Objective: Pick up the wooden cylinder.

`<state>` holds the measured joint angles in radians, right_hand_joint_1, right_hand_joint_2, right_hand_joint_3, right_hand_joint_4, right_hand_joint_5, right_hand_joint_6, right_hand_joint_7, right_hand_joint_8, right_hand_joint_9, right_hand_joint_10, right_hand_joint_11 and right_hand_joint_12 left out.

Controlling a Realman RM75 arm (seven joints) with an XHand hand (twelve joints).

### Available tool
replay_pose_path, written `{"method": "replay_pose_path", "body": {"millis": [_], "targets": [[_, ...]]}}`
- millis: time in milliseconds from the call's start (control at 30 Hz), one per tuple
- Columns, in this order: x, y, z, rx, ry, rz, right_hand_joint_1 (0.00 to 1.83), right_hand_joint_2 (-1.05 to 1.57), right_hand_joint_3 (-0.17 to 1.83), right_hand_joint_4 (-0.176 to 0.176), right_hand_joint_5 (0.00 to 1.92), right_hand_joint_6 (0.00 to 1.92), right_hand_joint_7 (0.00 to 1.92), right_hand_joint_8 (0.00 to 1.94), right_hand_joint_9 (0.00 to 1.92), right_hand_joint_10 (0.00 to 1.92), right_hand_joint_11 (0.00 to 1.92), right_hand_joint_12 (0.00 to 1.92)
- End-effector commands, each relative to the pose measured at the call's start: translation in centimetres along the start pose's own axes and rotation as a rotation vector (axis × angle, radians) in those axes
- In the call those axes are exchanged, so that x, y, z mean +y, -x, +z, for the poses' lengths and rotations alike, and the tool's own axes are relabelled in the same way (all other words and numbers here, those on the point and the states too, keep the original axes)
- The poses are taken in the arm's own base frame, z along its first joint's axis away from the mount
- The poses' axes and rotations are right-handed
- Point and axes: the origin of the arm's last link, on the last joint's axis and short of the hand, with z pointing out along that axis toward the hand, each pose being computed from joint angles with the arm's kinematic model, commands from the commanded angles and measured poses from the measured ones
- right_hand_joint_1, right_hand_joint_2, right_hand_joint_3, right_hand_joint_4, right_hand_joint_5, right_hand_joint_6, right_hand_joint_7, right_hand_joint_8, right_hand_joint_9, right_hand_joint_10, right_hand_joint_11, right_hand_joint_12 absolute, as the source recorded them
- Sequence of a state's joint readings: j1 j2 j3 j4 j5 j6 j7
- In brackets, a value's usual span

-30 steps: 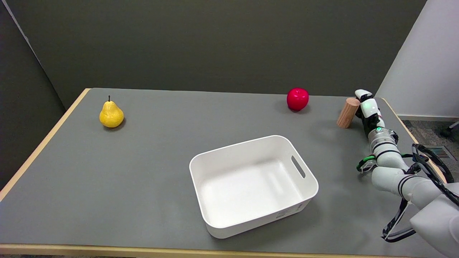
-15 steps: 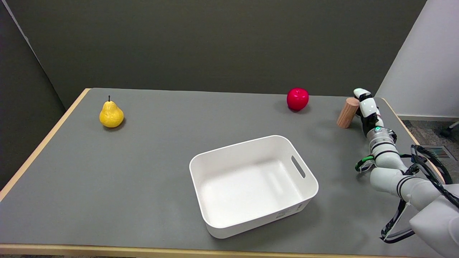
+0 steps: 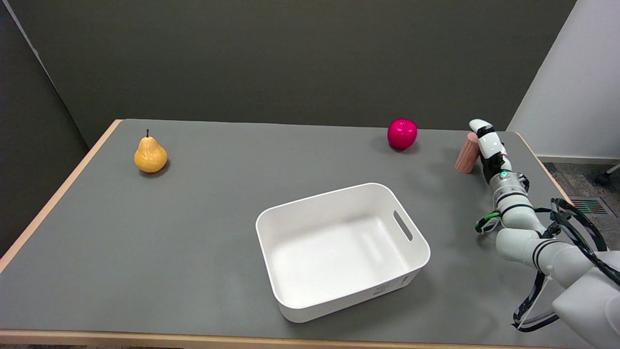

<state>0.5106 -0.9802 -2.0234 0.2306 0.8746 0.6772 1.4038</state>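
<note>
The wooden cylinder (image 3: pixel 465 154) stands on the grey table (image 3: pixel 218 194) at the far right, leaning slightly in this view. My right hand (image 3: pixel 487 147) is right beside it on its right side, fingers stretched level toward the back, its edge covering the cylinder's right flank. The hand seems to touch the cylinder, and no finger shows around its left side. The cylinder's base rests on the table.
A red apple (image 3: pixel 402 133) lies left of the cylinder near the back edge. A white bin (image 3: pixel 420 241) sits in the middle foreground. A yellow pear (image 3: pixel 150 155) stands far left. The table's right edge runs close behind my hand.
My right hand has moved left and a little farther back, closing the gap to the cylinder and now overlapping its right side. The cylinder has stayed in place.
</note>
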Motion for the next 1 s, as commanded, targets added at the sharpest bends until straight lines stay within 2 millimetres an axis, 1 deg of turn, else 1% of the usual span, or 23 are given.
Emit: {"method": "replay_pose_path", "body": {"millis": [33, 67, 133, 267, 367, 433, 500, 567, 767, 833, 867, 933, 1000], "targets": [[0.95, 0.72, -0.52, -0.031, 0.030, -0.020, 0.13, 0.58, 1.01, -0.037, 0.08, 0.33, 0.11, 0.22, 0.06, 0.39, 0.00, 0.58], [1.06, 0.72, -0.56, -0.031, 0.036, -0.021, 0.15, 0.59, 1.01, -0.038, 0.08, 0.34, 0.10, 0.22, 0.05, 0.39, 0.00, 0.59], [1.26, 0.65, -0.62, -0.031, 0.045, -0.023, 0.30, 0.61, 1.01, -0.039, 0.07, 0.34, 0.10, 0.22, 0.05, 0.39, 0.00, 0.60], [1.38, 0.60, -0.68, -0.030, 0.049, -0.024, 0.54, 0.64, 1.01, -0.040, 0.07, 0.34, 0.10, 0.21, 0.05, 0.39, 0.00, 0.60], [1.37, 0.59, -0.66, -0.028, 0.049, -0.021, 0.64, 0.70, 0.92, -0.042, 0.08, 0.31, 0.09, 0.23, 0.04, 0.41, 0.00, 0.60], [1.33, 0.58, -0.61, -0.025, 0.049, -0.019, 0.75, 0.67, 1.02, -0.042, 0.07, 0.33, 0.09, 0.22, 0.04, 0.40, 0.00, 0.62], [1.24, 0.55, -0.56, -0.021, 0.047, -0.029, 0.77, 0.72, 0.95, -0.042, 0.08, 0.30, 0.09, 0.23, 0.04, 0.41, 0.00, 0.60], [1.10, 0.60, -0.48, -0.021, 0.043, -0.048, 0.83, 0.72, 0.97, -0.041, 0.08, 0.30, 0.09, 0.22, 0.04, 0.40, 0.00, 0.63], [0.92, 0.53, -0.37, -0.014, 0.039, -0.048, 0.88, 0.75, 0.98, -0.042, 0.08, 0.31, 0.11, 0.22, 0.05, 0.42, 0.00, 0.68], [0.87, 0.55, -0.33, -0.012, 0.038, -0.043, 0.90, 0.76, 1.04, -0.029, 0.10, 0.38, 0.14, 0.28, 0.06, 0.48, 0.00, 0.77], [0.86, 0.56, -0.33, -0.009, 0.039, -0.040, 0.90, 0.79, 1.04, -0.022, 0.13, 0.42, 0.17, 0.29, 0.08, 0.50, 0.00, 0.79], [0.89, 0.52, -0.33, -0.005, 0.040, -0.036, 0.90, 0.85, 0.96, -0.008, 0.18, 0.52, 0.25, 0.29, 0.14, 0.50, 0.00, 0.81], [0.84, 0.43, -0.28, -0.001, 0.040, -0.033, 0.88, 0.89, 0.98, 0.015, 0.19, 0.87, 0.36, 0.40, 0.20, 0.55, 0.02, 0.91]]}}
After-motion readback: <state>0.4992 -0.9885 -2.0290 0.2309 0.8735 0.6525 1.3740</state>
